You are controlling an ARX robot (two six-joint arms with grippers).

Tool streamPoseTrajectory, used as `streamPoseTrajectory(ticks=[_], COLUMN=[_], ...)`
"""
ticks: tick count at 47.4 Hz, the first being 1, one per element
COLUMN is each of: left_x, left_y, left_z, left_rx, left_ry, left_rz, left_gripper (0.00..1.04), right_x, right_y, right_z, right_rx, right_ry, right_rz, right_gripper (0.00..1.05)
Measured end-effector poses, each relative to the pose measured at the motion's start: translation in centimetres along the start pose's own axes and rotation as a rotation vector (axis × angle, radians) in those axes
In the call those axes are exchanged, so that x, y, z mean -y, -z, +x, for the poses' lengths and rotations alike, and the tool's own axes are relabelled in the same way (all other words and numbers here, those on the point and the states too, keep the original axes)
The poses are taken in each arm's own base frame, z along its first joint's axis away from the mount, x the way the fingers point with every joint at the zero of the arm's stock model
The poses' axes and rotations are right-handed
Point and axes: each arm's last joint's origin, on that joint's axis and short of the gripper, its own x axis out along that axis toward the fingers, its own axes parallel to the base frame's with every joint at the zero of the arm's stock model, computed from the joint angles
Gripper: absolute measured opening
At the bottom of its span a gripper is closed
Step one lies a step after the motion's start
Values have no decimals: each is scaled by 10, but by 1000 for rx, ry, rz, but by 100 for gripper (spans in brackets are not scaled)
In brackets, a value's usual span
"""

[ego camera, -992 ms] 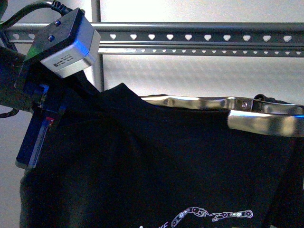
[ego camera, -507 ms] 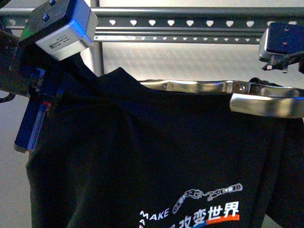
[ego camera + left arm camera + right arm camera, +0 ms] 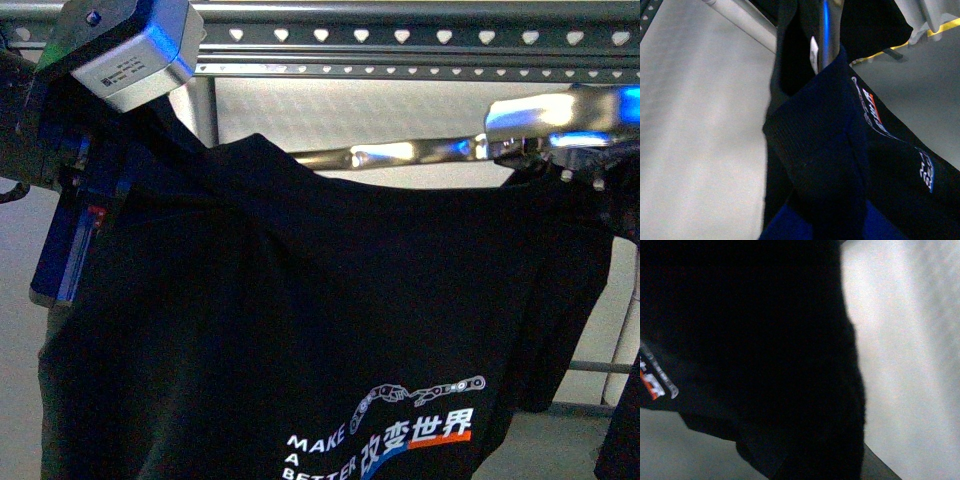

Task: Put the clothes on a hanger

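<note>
The clothes (image 3: 300,300), a black T-shirt with a white "MAKE" print low down, hang on a small chrome coat hanger (image 3: 400,155) in front of the hanger (image 3: 400,38), a grey rack rail with heart-shaped holes. My left gripper (image 3: 75,240) is shut on the shirt's left shoulder, below the rail. My right gripper (image 3: 590,160) is shut on the right shoulder and mostly out of view. In the left wrist view, cloth (image 3: 830,150) covers the left gripper (image 3: 835,225). In the right wrist view, the shirt (image 3: 765,340) hides the jaws.
A vertical rack post (image 3: 205,110) stands behind the shirt's left shoulder. A lower rack bar (image 3: 600,367) and leg show at the right edge. A rack tube (image 3: 740,20) and grey floor show in the left wrist view. A pale wall lies behind the rack.
The right end of the chrome coat hanger and the shirt's right shoulder have risen toward the rail. The shirt sits higher in view, and more of the print shows.
</note>
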Motion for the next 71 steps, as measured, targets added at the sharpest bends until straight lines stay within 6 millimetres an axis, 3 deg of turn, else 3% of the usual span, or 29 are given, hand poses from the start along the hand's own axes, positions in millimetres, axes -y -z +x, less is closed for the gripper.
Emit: streamPoseTrajectory(ticks=[11, 22, 27, 32, 34, 36, 39, 44, 46, 49, 53, 60, 68, 69, 70, 71], left_x=[-1, -1, 2, -4, -18, -30, -49, -47, -43, -22, 10, 58, 101, 105, 179, 180], left_y=[-1, -1, 10, 16, 13, 9, 2, -13, -19, -23, -29, -35, -31, -30, -31, -32], left_z=[0, 0, 6, 2, -8, -17, -41, -65, -64, -66, -68, -74, -81, -82, -103, -104], left_rx=[25, 27, -98, -91, -21, 18, 47, 258, 223, -2, -125, -179, -210, -211, -217, -217], left_ry=[1, 1, -222, -590, -788, -879, -1100, -1144, -1148, -1169, -1140, -1114, -1104, -1101, -1102, -1102], left_rz=[7, 8, -92, -380, -532, -684, -996, -1226, -1248, -1234, -1137, -1058, -1042, -1043, -1033, -1033], left_gripper=[56, 88, 100, 98, 98, 98, 98, 98, 95, 83, 69, 45, 17, 13, 4, 4], right_x=[-19, -27, -30, -31, -30, -28, -22, -7, 3, 17, 37, 72, 106, 110, 116, 115], right_y=[29, 48, 51, 47, 44, 41, 33, 7, -3, -14, -18, -21, -20, -19, 9, 9], right_z=[-13, -21, -23, -28, -33, -36, -45, -73, -83, -92, -101, -110, -100, -96, -30, -29], right_rx=[-133, -289, -302, -293, -298, -308, -312, -233, -213, -175, -144, -96, -57, -53, -171, -172], right_ry=[-76, -122, -136, -132, -131, -118, -68, -2, 21, 46, 93, 207, 294, 305, 412, 409], right_rz=[84, 179, 269, 385, 459, 504, 637, 885, 992, 1105, 1226, 1384, 1515, 1538, 1767, 1768], right_gripper=[4, 4, 4, 3, 3, 3, 3, 3, 3, 3, 3, 3, 3, 3, 3, 3])
